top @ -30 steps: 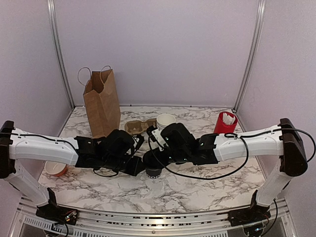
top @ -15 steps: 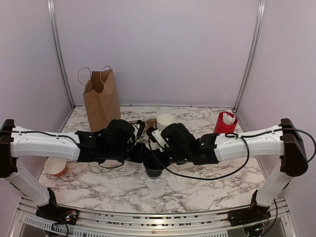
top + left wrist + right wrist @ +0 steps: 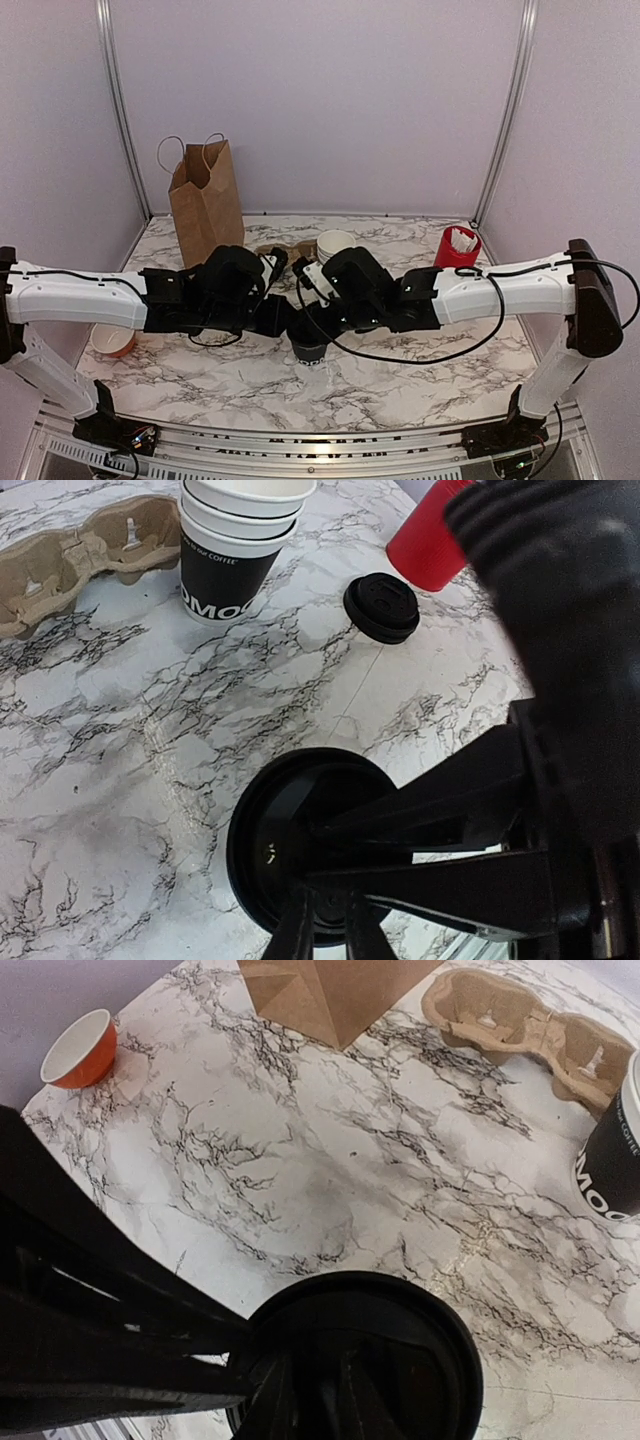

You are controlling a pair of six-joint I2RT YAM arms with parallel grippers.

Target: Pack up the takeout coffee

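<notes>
The takeout coffee (image 3: 310,349), a black cup with a black lid, stands upright on the marble table between the two arms. Both grippers meet right above it. My left gripper (image 3: 287,318) comes in from the left. In the left wrist view its narrow jaws (image 3: 330,928) stand close together with the tips on the lid (image 3: 262,825). My right gripper (image 3: 314,316) comes in from the right. Its jaws (image 3: 322,1400) are also close together, down on the lid (image 3: 430,1345). Each gripper's dark fingers cross the other's wrist view. The cup's side is hidden in both wrist views.
A brown paper bag (image 3: 207,205) stands at the back left. A cardboard cup carrier (image 3: 80,550) and a stack of lidless cups (image 3: 240,540) lie behind the coffee. A loose black lid (image 3: 381,606), a red cup (image 3: 456,248) and an orange bowl (image 3: 111,342) are also there.
My left gripper has risen. The right gripper has stayed over the lid, and the cup has not moved.
</notes>
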